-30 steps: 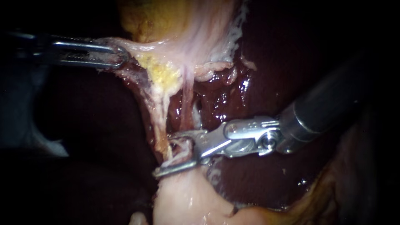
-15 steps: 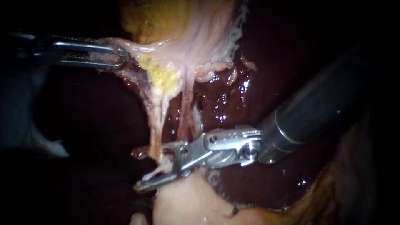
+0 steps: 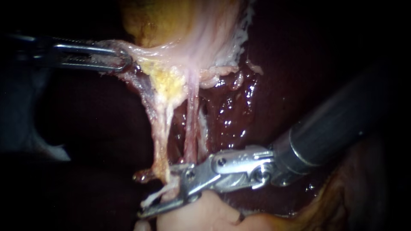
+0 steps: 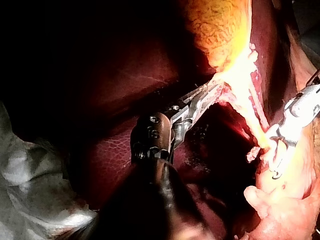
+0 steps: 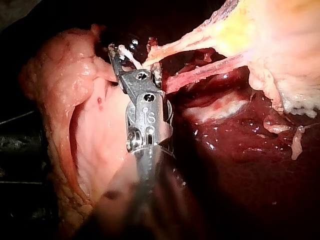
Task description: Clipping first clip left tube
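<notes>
My left instrument [image 3: 122,58] comes in at the upper left, its jaws shut on the pale tissue at the neck of the gallbladder [image 3: 171,21], which it holds taut; the left wrist view shows the same hold [image 4: 207,90]. Two tubes run down from there: the pale left tube [image 3: 160,137] and the pink right tube [image 3: 191,128]. My right instrument [image 3: 147,193] reaches across low in the view. Its jaws are open and straddle the lower end of the left tube, one on each side. In the right wrist view [image 5: 132,52] the pale strand lies between them.
Dark red, wet liver [image 3: 265,77] lies behind and to the right of the tubes. A pale pink mound of tissue [image 3: 201,216] sits directly under my right instrument. Yellow fat [image 3: 169,81] hangs where the tubes begin.
My right instrument has moved left and down along the tubes, and its open jaws now sit around the left tube's lower end. The left instrument has kept its hold and place.
</notes>
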You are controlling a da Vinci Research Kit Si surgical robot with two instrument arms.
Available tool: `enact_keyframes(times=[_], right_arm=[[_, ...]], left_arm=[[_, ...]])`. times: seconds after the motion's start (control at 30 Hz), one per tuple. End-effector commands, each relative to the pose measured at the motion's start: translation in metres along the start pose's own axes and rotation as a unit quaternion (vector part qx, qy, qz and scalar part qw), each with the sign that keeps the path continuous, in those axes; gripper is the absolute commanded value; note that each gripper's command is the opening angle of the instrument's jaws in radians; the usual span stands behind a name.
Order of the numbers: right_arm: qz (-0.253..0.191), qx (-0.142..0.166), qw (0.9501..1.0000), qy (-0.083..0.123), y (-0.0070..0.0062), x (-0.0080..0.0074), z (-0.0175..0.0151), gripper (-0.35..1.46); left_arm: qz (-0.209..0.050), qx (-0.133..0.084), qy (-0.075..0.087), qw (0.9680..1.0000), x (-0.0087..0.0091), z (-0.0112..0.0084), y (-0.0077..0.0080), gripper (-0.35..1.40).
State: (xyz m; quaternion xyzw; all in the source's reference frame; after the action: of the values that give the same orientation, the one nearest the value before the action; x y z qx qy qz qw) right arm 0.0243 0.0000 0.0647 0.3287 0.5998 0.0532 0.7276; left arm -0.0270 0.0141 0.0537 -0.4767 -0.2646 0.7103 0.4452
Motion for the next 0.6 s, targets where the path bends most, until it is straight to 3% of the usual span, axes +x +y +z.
enact_keyframes(times=[0.03,0.3,0.6], right_arm=[[0.000,0.001,1.0000,0.003,-0.0001,0.0002,-0.0001,0.47],[0.002,0.002,1.0000,0.004,-0.0001,0.0008,-0.0006,0.36],[0.032,0.002,0.9995,0.005,0.0004,0.0008,-0.0011,0.03]], left_arm=[[0.000,0.000,0.000,1.0000,0.0001,-0.0001,0.0000,-0.35],[0.000,0.000,0.000,1.0000,0.0001,-0.0001,0.0000,-0.35],[0.000,0.000,0.000,1.0000,0.0001,-0.0001,0.0000,-0.35]])
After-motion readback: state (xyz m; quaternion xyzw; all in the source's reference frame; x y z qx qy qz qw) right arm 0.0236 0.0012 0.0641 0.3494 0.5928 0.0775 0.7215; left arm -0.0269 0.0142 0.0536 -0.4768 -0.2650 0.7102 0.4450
